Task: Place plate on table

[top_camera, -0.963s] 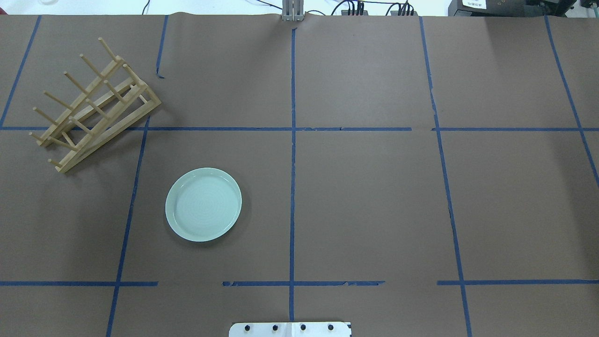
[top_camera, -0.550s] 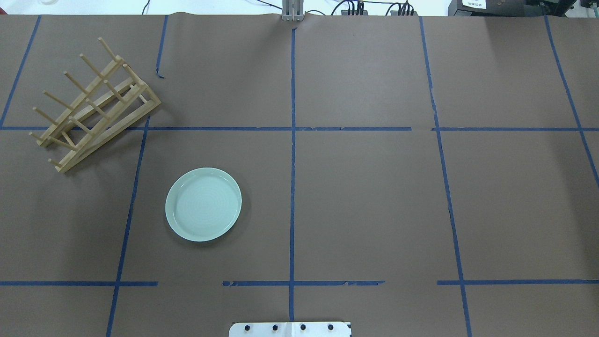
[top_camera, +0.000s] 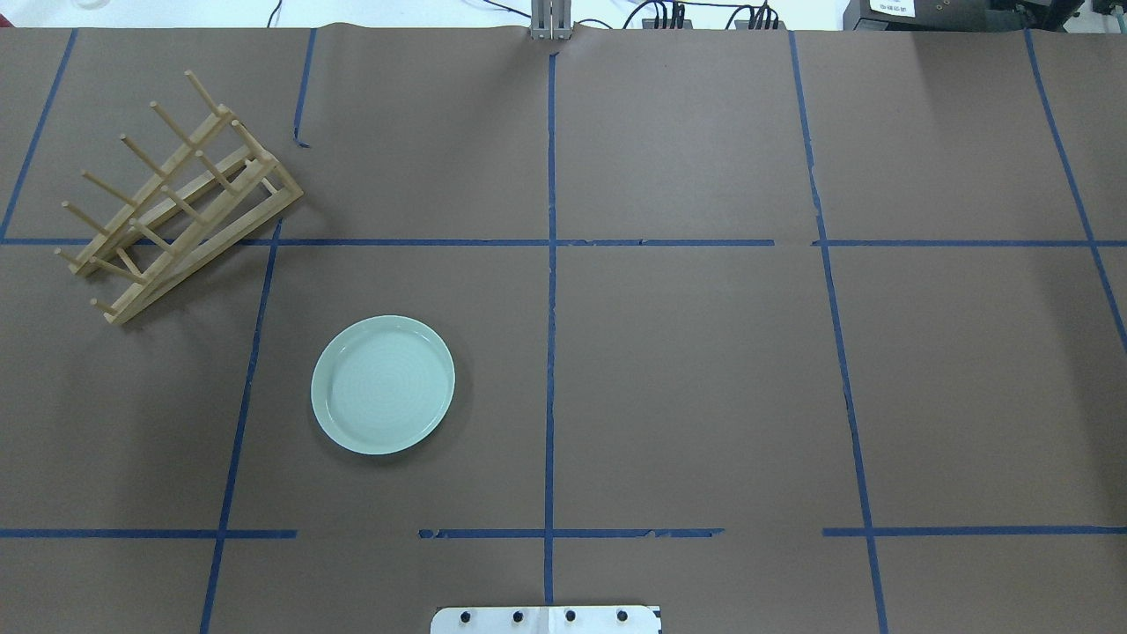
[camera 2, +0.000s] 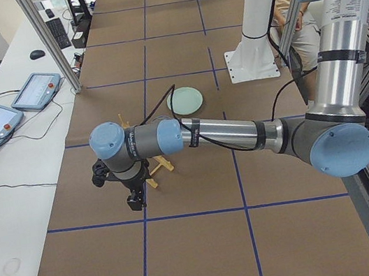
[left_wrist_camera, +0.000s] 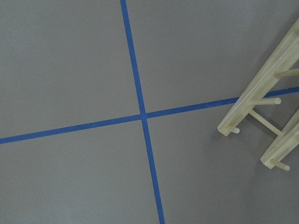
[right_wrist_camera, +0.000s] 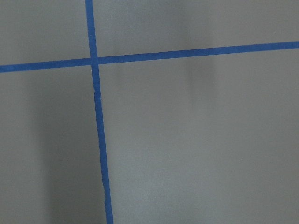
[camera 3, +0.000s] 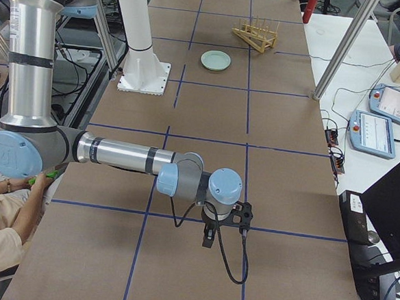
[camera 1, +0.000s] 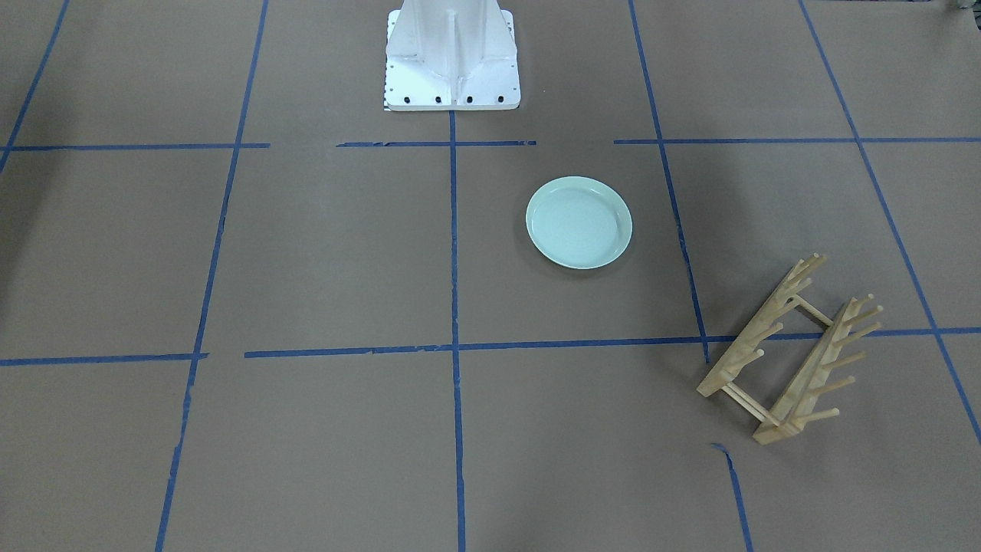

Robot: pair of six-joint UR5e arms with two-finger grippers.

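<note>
**Plate flat on the table, both arms held well away**

At the far left stands the wooden peg rack (top_camera: 176,202), with nothing in its slots. The left gripper (camera 2: 135,201) hangs over the table (top_camera: 687,370) just beside the rack. It appears only in the side view, so I cannot tell how far its jaws stand apart, and nothing visible hangs from it.

Nearer the robot and to the right of the rack, the plate (top_camera: 383,385) lies flat and rim up. It sits left of the centre tape line, apart from the rack. At the table's right end the right gripper (camera 3: 209,236) hangs over a tape crossing, and its opening cannot be told either.

The plate looks like glazed ceramic, so it is probably stiff, smooth, slippery and liable to chip. Lying flat, it offers only the raised rim as a hold, best pinched with one finger inside and one outside.

Compared with the overhead view a second ago, plate and rack sit exactly where they were.
</note>
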